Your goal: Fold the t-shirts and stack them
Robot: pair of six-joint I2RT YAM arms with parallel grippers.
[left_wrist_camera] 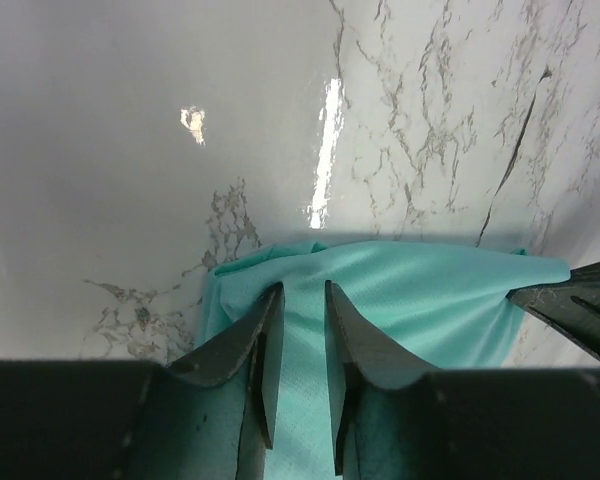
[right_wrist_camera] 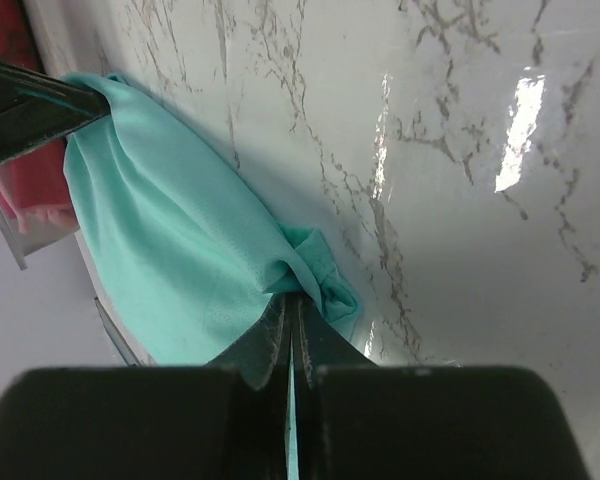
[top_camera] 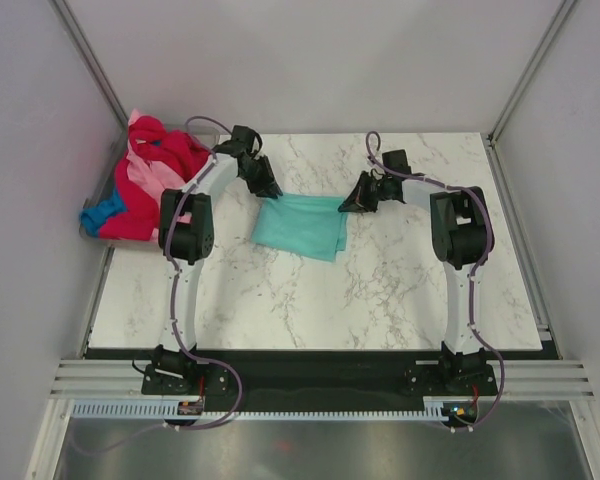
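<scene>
A teal t-shirt (top_camera: 302, 227) lies partly folded on the marble table, its far edge held up between both grippers. My left gripper (top_camera: 270, 188) is at its far left corner. In the left wrist view the gripper (left_wrist_camera: 302, 292) has its jaws a little apart, with the teal cloth (left_wrist_camera: 420, 300) showing through the gap. My right gripper (top_camera: 348, 203) is at the far right corner. In the right wrist view it (right_wrist_camera: 295, 300) is shut on a bunched fold of the teal shirt (right_wrist_camera: 180, 250). Red (top_camera: 150, 135), pink (top_camera: 156, 178) and blue (top_camera: 102, 212) t-shirts lie heaped at the far left.
The heap sits in a grey translucent tub (top_camera: 98, 188) on the table's far left corner. The marble table (top_camera: 400, 290) is enclosed by white walls. The right gripper's finger (left_wrist_camera: 580, 300) shows in the left wrist view.
</scene>
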